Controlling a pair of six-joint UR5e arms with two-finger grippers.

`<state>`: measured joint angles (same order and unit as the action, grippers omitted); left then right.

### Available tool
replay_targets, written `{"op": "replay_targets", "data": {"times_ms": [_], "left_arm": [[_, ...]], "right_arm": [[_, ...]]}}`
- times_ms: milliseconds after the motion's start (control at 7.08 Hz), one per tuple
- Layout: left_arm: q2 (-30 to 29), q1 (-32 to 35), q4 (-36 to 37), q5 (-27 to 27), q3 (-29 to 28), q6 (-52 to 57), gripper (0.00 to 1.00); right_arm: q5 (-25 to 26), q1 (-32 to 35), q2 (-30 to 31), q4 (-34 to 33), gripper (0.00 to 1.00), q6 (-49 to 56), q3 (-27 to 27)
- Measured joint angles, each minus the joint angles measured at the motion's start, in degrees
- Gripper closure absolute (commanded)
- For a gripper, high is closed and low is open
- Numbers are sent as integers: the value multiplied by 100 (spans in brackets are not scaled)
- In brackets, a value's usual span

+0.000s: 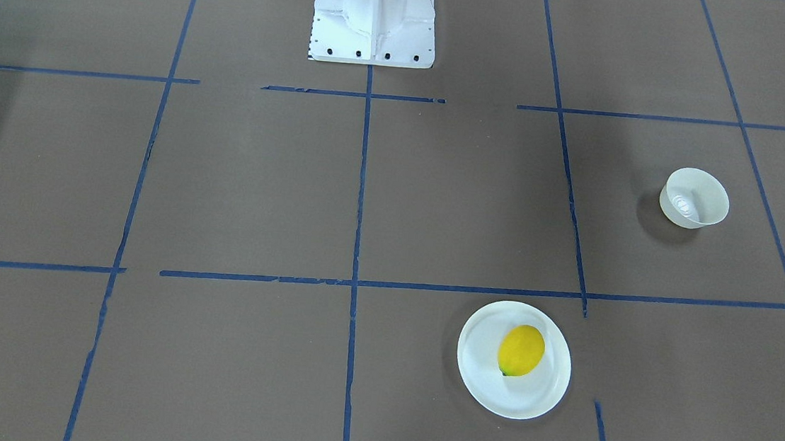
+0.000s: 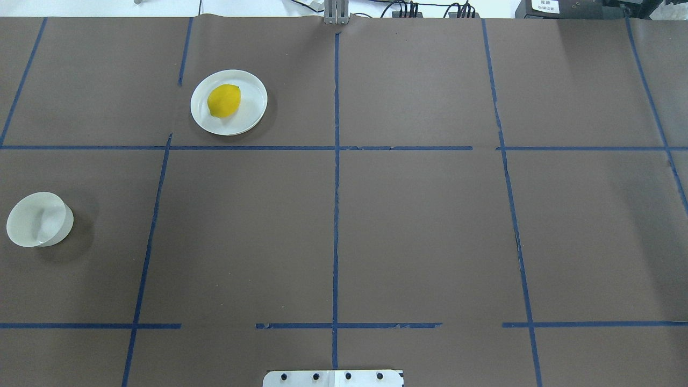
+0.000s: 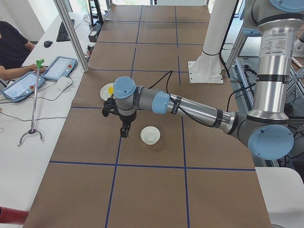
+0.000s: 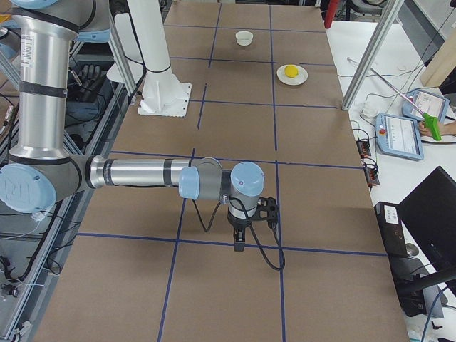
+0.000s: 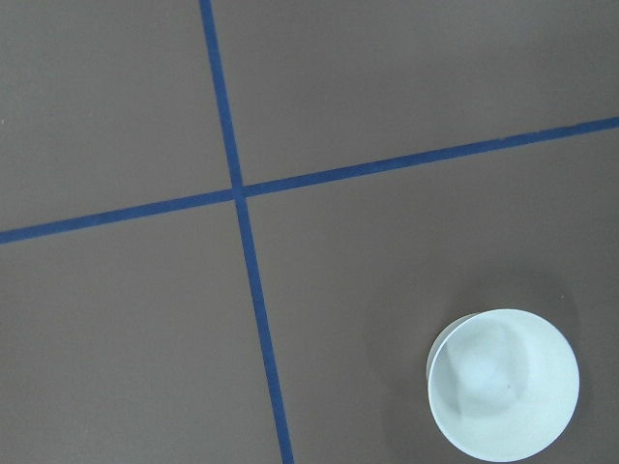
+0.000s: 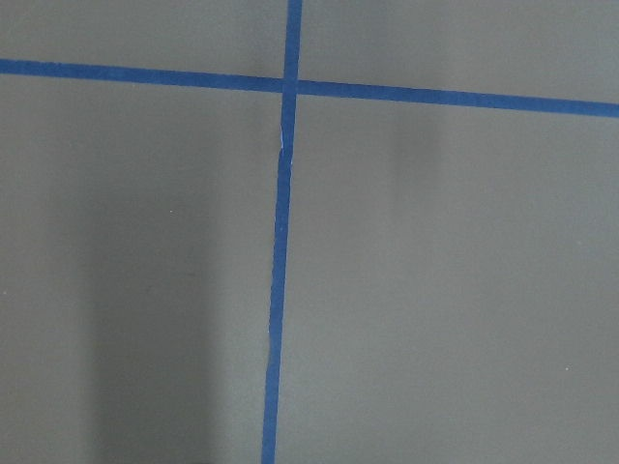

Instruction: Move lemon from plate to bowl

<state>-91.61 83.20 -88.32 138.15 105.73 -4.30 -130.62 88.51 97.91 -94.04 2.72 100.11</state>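
Closest to the front lens, plate (image 1: pixel 485 383) carrying lemon (image 1: pixel 521 350), fruit lying on its side near the middle, green tip toward the near rim. Bowl (image 1: pixel 694 198) upright on the brown tabletop (image 1: pixel 260 188), well apart from the plate, with a blue tape line (image 1: pixel 641 298) between the two.

Left pincer (image 3: pixel 123 130) caught only by the side camera: fingers pointing down, hanging above the tabletop, apart from bowl and plate alike. Width of its opening impossible to tell from that angle. Bowl just beside that pincer, on the side toward the robot. Plate and lemon farther along past the pincer, across one tape line, partly hidden behind the wrist. Brown surface and tape between pincer and lemon; plate's square bordering the operators' edge of the tabletop.

Right pincer (image 4: pixel 239 244) at the opposite end, also pointing down above a tape line, with lemon, plate and bowl all far beyond it. Opening again not possible to judge from the side view.

White base (image 1: pixel 374 13) of the robot at the tabletop's robot-side edge, away from both pincers' tips. Wrist cameras showing tabletop and tape crossings, plus the bowl in one corner under the left pincer.
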Motion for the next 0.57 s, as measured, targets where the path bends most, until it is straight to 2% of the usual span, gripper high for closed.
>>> {"op": "replay_targets", "data": {"times_ms": [283, 565], "left_arm": [[-370, -807, -546, -187, 14, -1220, 0], [-1109, -1760, -508, -619, -114, -2385, 0]], "right_arm": [[-1, 0, 0, 0, 0, 0, 0], [-4, 0, 0, 0, 0, 0, 0]]}}
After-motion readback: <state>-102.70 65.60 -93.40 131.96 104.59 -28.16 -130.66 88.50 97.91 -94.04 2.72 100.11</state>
